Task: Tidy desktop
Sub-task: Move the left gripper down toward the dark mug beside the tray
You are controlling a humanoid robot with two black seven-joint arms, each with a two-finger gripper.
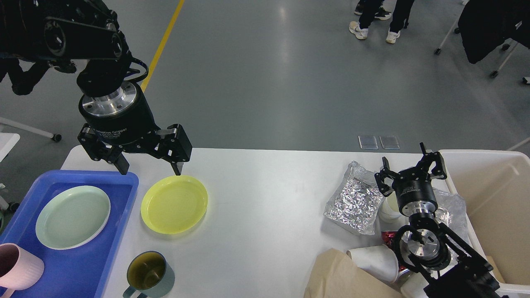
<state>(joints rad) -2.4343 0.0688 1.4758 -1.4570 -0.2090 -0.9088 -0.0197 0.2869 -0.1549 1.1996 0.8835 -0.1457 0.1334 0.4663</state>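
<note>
Right end effector (411, 166) raised over foil bag (354, 198), fingers spread; left end effector (150, 167) open, pointing down above yellow plate (174, 204)

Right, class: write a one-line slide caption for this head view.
Open left gripper hovers by the yellow plate on the desktop.
</note>
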